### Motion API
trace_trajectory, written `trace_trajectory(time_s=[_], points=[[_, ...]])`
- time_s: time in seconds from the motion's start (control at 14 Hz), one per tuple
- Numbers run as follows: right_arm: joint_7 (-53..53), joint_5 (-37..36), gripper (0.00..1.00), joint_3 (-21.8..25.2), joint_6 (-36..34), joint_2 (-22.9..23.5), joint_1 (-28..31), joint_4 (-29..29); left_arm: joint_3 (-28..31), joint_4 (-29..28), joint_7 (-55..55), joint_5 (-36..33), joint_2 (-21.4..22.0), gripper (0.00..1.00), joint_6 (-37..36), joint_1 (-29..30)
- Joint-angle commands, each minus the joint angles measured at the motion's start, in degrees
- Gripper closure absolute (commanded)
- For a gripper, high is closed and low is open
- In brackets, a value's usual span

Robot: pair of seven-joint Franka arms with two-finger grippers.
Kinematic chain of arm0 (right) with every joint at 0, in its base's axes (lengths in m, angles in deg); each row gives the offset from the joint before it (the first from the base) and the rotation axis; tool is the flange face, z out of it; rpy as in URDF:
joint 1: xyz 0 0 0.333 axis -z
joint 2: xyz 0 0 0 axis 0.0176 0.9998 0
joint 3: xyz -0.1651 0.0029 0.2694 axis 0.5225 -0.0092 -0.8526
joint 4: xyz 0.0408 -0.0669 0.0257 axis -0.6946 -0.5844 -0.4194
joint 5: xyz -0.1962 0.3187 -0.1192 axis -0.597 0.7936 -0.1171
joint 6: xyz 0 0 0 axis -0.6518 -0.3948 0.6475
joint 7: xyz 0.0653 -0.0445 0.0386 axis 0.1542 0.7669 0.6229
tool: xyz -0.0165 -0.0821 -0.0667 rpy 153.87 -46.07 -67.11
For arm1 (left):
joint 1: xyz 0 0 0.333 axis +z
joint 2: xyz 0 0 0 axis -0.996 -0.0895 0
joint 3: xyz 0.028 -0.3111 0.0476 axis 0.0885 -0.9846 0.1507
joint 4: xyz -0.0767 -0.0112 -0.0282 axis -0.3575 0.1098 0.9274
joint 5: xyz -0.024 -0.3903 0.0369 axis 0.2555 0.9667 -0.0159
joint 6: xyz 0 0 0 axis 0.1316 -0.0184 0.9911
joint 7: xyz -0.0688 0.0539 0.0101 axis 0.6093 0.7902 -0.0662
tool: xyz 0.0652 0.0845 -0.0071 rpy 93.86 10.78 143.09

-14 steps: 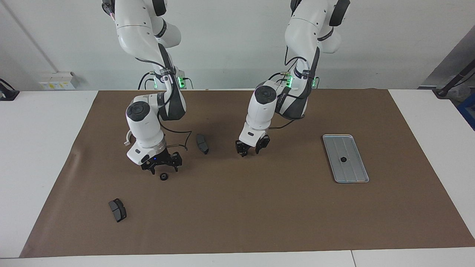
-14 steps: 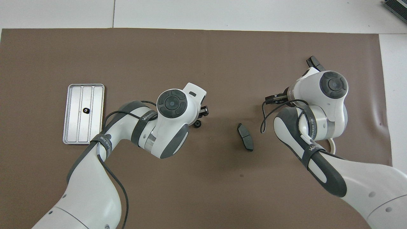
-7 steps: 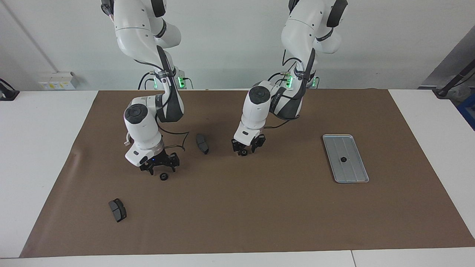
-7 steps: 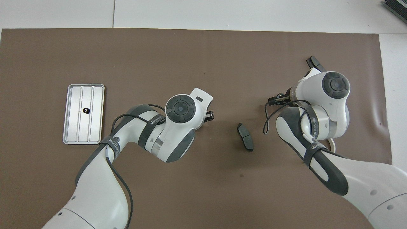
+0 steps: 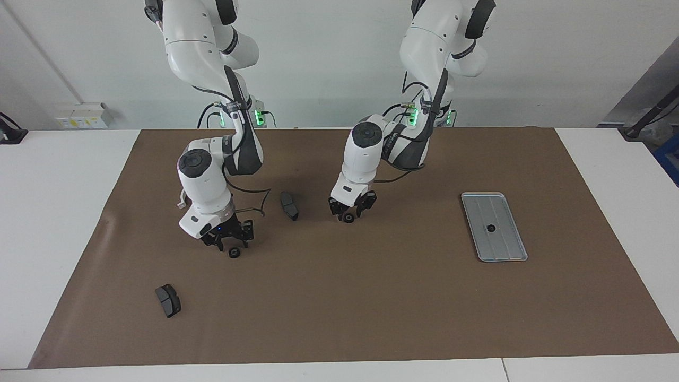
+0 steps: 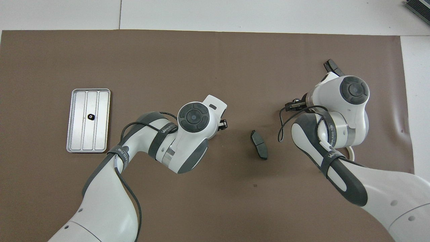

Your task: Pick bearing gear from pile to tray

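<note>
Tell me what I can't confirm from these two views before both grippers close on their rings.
- Small black ring under the left gripper: hidden by the arm in the overhead view; contact unreadable in the facing view.
- Small black ring by the right gripper: covered overhead by that wrist.
- White half-ring bracket: mostly hidden by the right arm in both views.
- Black ring on the ridged silver-grey metal tray: too small for detail.

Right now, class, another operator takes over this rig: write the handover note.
Left gripper: low over a black ring mid-mat, fingers astride it, not visibly closed.
Right gripper: low beside another ring, not holding it.
Tray, toward the left arm's end: one ring in it.
Done: one ring delivered.
Left: two rings. Two brake pads stay.
</note>
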Motion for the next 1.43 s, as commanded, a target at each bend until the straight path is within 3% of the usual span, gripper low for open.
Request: trace_trajectory(time_s=[0.0,0.21,0.43,0.79,0.93,1.07,1.29,1.36], points=[[0.0,-0.58,0.34,-0.82,1.98,0.05,0.9,-0.63,1.04,-0.73,-1.43,-0.32,-0.15,0.41,1.06,-1.26],[0.0,-0.58,0.37,-0.82,1.98,0.14,0.99,-0.54,1.39,1.19,-4.24,-3.21,-3.05,0.42,0.62,-2.14],[-0.26,-0.5,0.37,-0.82,3.64,0.48,0.99,-0.45,1.83,5.32,-4.33,-3.4,-3.58,0.48,-4.73,-1.88],[-0.35,-0.5,0.37,-0.82,3.21,0.49,0.9,-0.45,1.74,5.42,-4.42,-3.23,-3.58,0.86,-4.66,-1.7],[-0.27,-0.5,0.4,-0.82,3.3,0.49,0.99,-0.45,1.75,5.07,-4.51,-3.49,-3.58,0.87,-4.74,-1.7],[-0.27,-0.5,0.55,-0.82,3.21,0.49,0.99,-0.54,1.75,5.16,-4.51,-3.49,-3.58,0.91,-4.83,-1.7],[-0.44,-0.5,1.0,-0.82,3.12,0.49,0.99,-0.54,1.83,7.34,-4.16,-3.14,-3.5,0.96,-7.28,-1.18],[-0.44,-0.15,1.0,-0.82,3.12,0.49,0.99,-0.54,1.83,9.01,-3.9,-3.14,-3.41,0.96,-9.55,-0.13]])
